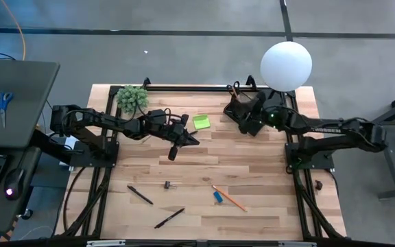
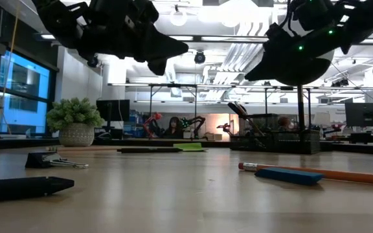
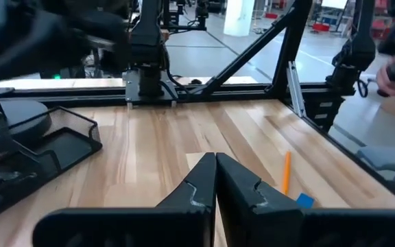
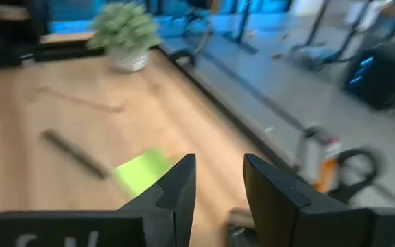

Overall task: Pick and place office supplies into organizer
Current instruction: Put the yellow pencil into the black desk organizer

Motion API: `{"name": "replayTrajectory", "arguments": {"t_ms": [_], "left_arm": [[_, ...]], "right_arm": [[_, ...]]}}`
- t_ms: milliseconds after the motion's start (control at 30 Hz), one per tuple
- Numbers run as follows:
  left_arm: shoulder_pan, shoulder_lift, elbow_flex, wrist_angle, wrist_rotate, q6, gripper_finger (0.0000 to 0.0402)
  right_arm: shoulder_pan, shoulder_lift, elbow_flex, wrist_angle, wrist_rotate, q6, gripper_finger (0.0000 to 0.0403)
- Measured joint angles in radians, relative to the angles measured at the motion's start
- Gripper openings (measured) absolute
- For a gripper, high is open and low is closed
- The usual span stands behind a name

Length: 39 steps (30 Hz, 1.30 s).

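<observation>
Currently your right pincer point(image 4: 214, 182) hovers part-open, empty, above the black mesh organizer point(image 1: 237, 110) near the lime-green sticky-note pad point(image 1: 201, 122); left pincer point(image 3: 216, 180) closed mid-bench point(image 1: 252, 206).

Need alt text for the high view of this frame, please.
Seen from above, the right gripper, fingers apart, hovers at the black organizer by a white globe lamp; the left gripper is shut mid-table. Pens, a pencil and a green sticky-note pad lie loose.

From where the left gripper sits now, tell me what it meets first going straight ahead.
Left gripper, shut and empty, points over bare table. Probably nothing on the wood; the black frame rail at the table's edge comes first. The orange pencil lies off to one side.
</observation>
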Motion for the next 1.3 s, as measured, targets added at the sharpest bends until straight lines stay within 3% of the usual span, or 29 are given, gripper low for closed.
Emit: {"name": "replayTrajectory", "arguments": {"t_ms": [200, 500, 667, 1000, 1167, 1300], "left_arm": [[-0.077, 0.0, 0.0, 0.042, -0.007, -0.024, 0.0001], [-0.22, 0.0, 0.0, 0.069, -0.165, 0.003, 0.0001], [-0.259, 0.0, 0.0, 0.069, -0.195, 0.002, 0.0001], [-0.318, 0.0, 0.0, 0.05, -0.198, -0.03, 0.0001], [-0.37, 0.0, 0.0, 0.045, -0.204, -0.055, 0.0001], [-0.423, 0.0, 0.0, 0.045, -0.277, -0.055, 0.0]], "right_arm": [[0.191, 0.0, 0.0, -0.064, 0.07, 0.122, 0.0114], [0.503, 0.001, 0.0, -0.082, 0.273, 0.239, 0.0114], [0.628, 0.006, 0.0, -0.098, 0.327, 0.31, 0.0114], [0.725, 0.19, 0.0, -0.06, 0.303, 0.467, 0.0114], [0.757, 0.317, 0.0, 0.052, 0.23, 0.55, 0.0114], [0.794, 0.388, 0.0, 0.163, 0.212, 0.561, 0.0114]]}}
